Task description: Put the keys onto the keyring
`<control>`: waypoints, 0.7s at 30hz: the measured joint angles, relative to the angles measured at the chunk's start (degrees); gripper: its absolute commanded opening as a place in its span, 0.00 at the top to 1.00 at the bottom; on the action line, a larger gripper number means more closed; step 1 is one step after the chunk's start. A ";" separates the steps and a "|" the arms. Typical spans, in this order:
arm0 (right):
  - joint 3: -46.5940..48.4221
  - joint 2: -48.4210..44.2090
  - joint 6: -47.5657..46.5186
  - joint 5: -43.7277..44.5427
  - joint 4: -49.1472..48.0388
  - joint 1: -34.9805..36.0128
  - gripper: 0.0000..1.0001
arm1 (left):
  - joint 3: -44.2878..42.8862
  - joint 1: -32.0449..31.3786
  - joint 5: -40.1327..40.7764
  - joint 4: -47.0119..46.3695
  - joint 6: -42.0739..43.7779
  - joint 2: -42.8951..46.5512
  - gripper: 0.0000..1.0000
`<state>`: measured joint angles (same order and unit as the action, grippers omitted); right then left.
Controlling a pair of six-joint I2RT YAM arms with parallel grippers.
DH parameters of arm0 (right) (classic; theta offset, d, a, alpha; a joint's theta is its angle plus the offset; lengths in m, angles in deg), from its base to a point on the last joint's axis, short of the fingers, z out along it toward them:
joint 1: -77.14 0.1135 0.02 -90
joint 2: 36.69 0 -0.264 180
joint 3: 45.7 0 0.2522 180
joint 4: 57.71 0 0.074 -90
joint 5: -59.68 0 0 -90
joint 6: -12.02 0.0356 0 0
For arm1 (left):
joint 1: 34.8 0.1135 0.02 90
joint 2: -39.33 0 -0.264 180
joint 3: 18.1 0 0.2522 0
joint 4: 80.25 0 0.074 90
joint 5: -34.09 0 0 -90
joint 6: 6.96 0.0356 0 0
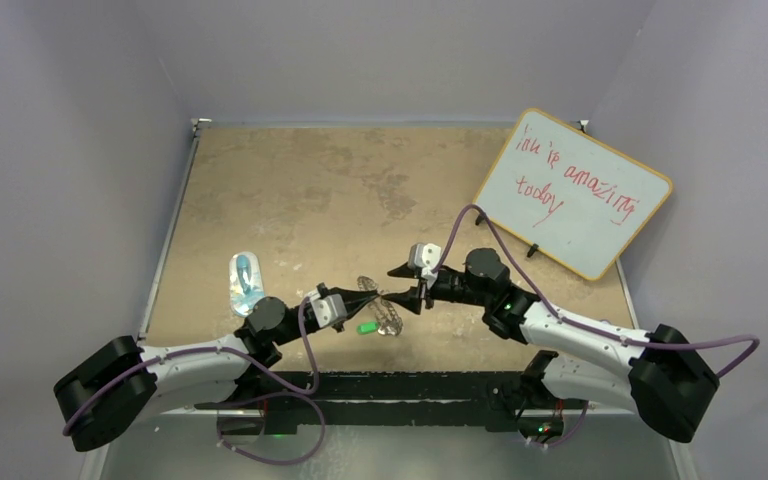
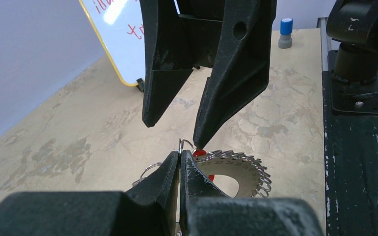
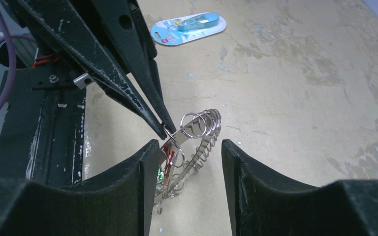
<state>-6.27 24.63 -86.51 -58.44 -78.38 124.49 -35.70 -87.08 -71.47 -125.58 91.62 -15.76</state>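
Pinching a rim loop of the keyring (image 2: 248, 169), left gripper (image 2: 179, 157) closed; right gripper (image 2: 172, 133) open, straddling the ring's edge.

In the top view the left arm (image 1: 195, 362) reaches in from lower left and the right arm (image 1: 580, 335) from lower right, tips nearly meeting mid-frame. The left gripper (image 2: 179, 156) pinches a loop of the keyring (image 2: 246, 172). The right gripper (image 2: 172, 133) has its jaws apart.

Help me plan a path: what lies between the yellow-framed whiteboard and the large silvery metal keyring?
The right arm's open black end effector; the left wrist view shows it.
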 measured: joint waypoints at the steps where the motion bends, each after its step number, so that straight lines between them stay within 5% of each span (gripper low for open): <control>1: 0.00 0.02 -0.66 -0.52 0.04 0.00 0.51 | 0.00 0.00 -0.26 0.00 0.00 0.02 1.00; 12: 0.20 1.75 -7.02 -5.68 0.22 0.00 0.66 | 0.00 0.00 -2.27 0.04 0.04 0.42 1.00; 19: 0.96 3.26 -9.07 -8.96 0.09 0.00 1.00 | 0.00 0.02 -1.90 0.04 0.66 0.57 1.00; 21: 0.96 3.30 -9.35 -9.31 0.26 -0.02 1.00 | 0.00 0.07 -1.84 0.13 0.74 0.70 1.00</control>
<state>-5.31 27.93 -95.87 -67.75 -78.12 124.47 -35.70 -87.01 -73.30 -125.45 92.36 -15.06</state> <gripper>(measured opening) 0.029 0.005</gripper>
